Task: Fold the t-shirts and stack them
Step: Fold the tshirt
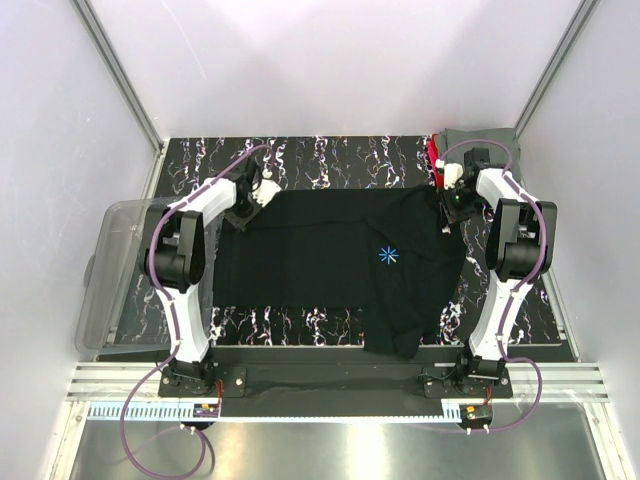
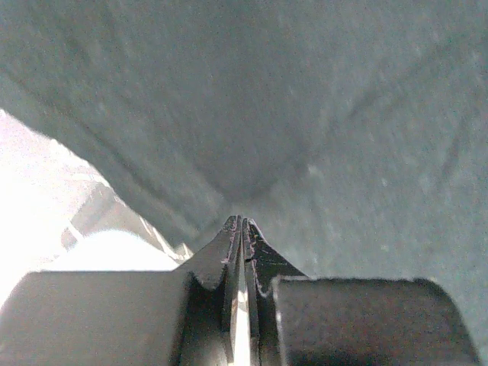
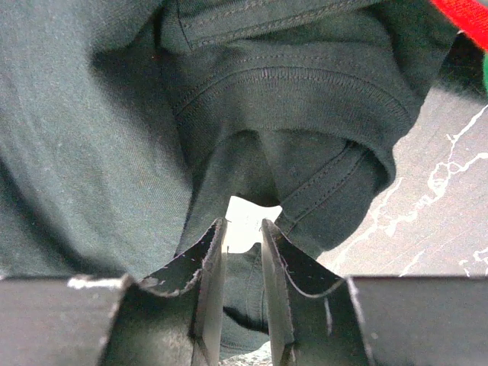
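A black t-shirt (image 1: pixel 320 265) with a small blue logo (image 1: pixel 388 254) lies spread on the marbled table, one part hanging over the near edge. My left gripper (image 1: pixel 243 208) is at its far left corner. In the left wrist view this gripper (image 2: pixel 242 221) is shut, and the dark cloth (image 2: pixel 305 114) puckers toward the tips. My right gripper (image 1: pixel 450 208) is at the far right corner. In its wrist view the right gripper (image 3: pixel 244 223) has the shirt's white tag between its slightly parted fingertips. Folded red (image 1: pixel 433 155) and grey (image 1: pixel 480 136) t-shirts sit at the back right.
A clear plastic bin (image 1: pixel 110 280) stands on the table's left end. White walls close in the far side and both sides. The black marbled table top (image 3: pixel 427 213) shows to the right of my right gripper, with red cloth (image 3: pixel 461 19) and a sliver of green (image 3: pixel 485 72) beyond.
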`<action>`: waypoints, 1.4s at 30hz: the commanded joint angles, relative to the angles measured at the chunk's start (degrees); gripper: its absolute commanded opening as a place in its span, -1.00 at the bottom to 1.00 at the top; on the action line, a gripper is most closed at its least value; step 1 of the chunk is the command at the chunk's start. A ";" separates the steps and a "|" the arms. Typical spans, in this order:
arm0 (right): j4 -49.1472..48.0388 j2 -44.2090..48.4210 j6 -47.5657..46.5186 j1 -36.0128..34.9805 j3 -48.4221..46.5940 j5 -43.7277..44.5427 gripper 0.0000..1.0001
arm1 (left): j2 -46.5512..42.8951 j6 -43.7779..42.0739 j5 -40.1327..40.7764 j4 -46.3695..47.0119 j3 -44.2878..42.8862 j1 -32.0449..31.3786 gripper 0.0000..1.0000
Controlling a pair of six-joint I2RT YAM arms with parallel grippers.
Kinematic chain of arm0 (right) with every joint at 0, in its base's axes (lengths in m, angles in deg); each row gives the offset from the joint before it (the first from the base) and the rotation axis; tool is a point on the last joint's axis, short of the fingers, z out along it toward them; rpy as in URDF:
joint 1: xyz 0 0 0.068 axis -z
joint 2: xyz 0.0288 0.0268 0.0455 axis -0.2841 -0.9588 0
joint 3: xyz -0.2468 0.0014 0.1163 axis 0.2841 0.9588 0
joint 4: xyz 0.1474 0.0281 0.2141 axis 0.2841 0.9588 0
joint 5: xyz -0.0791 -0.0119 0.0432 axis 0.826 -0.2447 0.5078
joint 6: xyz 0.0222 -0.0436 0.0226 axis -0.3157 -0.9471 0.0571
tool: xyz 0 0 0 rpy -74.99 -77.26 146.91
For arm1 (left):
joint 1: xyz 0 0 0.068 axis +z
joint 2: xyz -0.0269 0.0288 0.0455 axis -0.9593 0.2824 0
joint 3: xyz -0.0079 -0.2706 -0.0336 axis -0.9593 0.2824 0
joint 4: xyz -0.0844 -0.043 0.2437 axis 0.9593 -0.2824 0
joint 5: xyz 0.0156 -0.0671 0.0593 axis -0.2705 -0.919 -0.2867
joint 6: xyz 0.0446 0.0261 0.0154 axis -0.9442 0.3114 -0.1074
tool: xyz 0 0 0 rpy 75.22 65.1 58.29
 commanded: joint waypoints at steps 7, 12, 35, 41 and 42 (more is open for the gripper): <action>-0.73 1.57 -0.74 0.24 0.04 3.28 -0.36 | -4.43 -0.88 -0.65 0.74 4.22 0.08 -0.88; -0.82 1.66 -2.05 0.24 -0.05 5.21 -0.35 | -3.90 -1.32 -0.04 0.39 4.66 0.00 -0.89; -9.96 4.21 -7.06 3.40 10.67 13.21 -0.37 | -9.70 -0.97 1.46 0.39 13.01 -0.36 -0.90; -10.66 5.26 -7.85 3.75 12.25 14.27 -0.37 | -11.90 -1.23 2.42 0.74 16.00 -0.36 -0.91; -10.57 5.44 -7.94 3.75 12.43 14.44 -0.36 | -12.25 -1.15 2.51 0.65 16.35 -0.36 -0.91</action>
